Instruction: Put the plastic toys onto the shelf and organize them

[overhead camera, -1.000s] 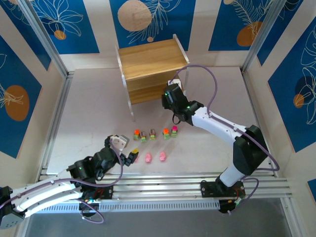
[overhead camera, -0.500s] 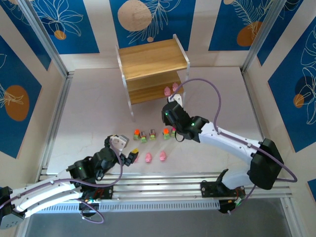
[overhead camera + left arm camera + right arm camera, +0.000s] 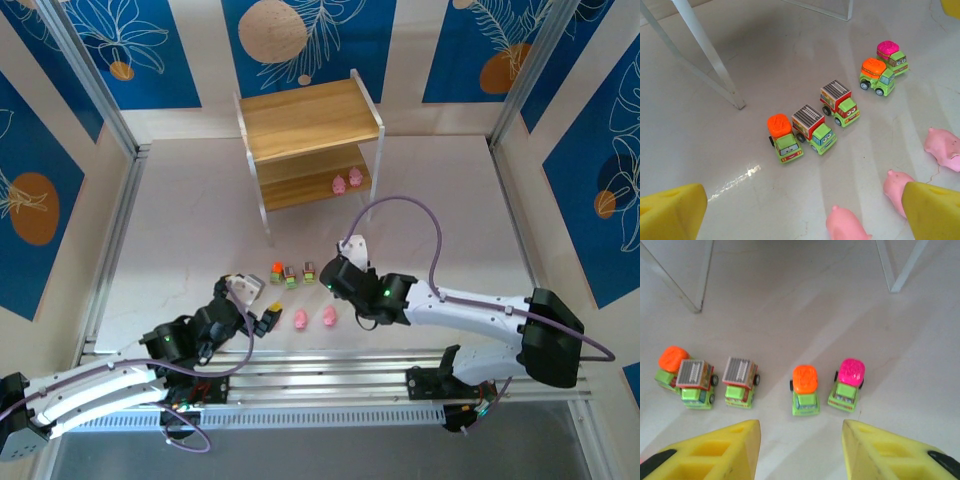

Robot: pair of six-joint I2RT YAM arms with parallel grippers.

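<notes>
Several green toy trucks [image 3: 812, 128] stand in a row on the table. One with an orange top [image 3: 805, 386] and one with a pink top [image 3: 849, 382] sit just ahead of my open right gripper [image 3: 801, 440], which holds nothing. From above, that right gripper [image 3: 332, 277] hangs over the right end of the row. Three pink pigs [image 3: 897, 185] lie near my left gripper [image 3: 800, 212], which is wide open and empty. Seen from above, the left gripper [image 3: 268, 316] is left of a pig [image 3: 299, 320]. Two pink pigs [image 3: 347, 182] stand on the shelf's [image 3: 300, 120] lower board.
The shelf's thin white legs [image 3: 707, 60] stand just beyond the trucks, and another leg [image 3: 900, 267] rises ahead of the right gripper. Blue patterned walls [image 3: 60, 150] close in the table on three sides. A metal rail [image 3: 330, 375] runs along the near edge.
My right arm has drawn back from the shelf's lower board to hover over the truck row, uncovering two pigs on that board. The left arm has barely moved.
</notes>
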